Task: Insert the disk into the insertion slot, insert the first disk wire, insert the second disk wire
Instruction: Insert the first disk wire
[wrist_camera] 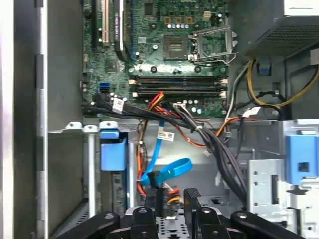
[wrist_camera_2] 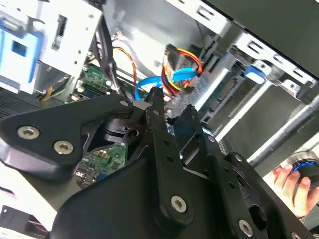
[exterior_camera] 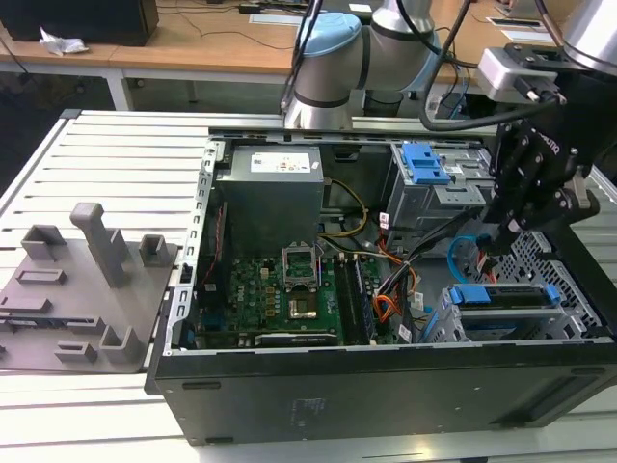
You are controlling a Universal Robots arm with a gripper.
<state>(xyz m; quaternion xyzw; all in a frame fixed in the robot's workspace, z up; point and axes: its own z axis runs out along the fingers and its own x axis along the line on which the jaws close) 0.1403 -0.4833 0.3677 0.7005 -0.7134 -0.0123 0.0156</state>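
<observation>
The disk (exterior_camera: 506, 294), framed in its blue carrier, lies inside the insertion slot (exterior_camera: 540, 258), the low perforated bay at the exterior view's right end of the open computer case. Just above and behind that bay hangs my gripper (exterior_camera: 496, 241), open near the connector end of a flat blue wire (exterior_camera: 461, 249) that arcs up out of the case. The blue wire (wrist_camera: 167, 172) loops to my gripper (wrist_camera: 175, 196) in the first wrist view. A bundle of red, yellow and orange wires (wrist_camera_2: 182, 67) ends close beside my gripper (wrist_camera_2: 172, 105).
A taller grey cage with a blue latch (exterior_camera: 424, 164) stands behind the bay. The motherboard (exterior_camera: 275, 285) and power supply (exterior_camera: 270, 193) fill the case's left half. Thick black cables (wrist_camera: 219, 149) cross near the gripper. A grey fixture plate (exterior_camera: 77, 289) lies left. A hand (wrist_camera_2: 286, 181) shows outside the case.
</observation>
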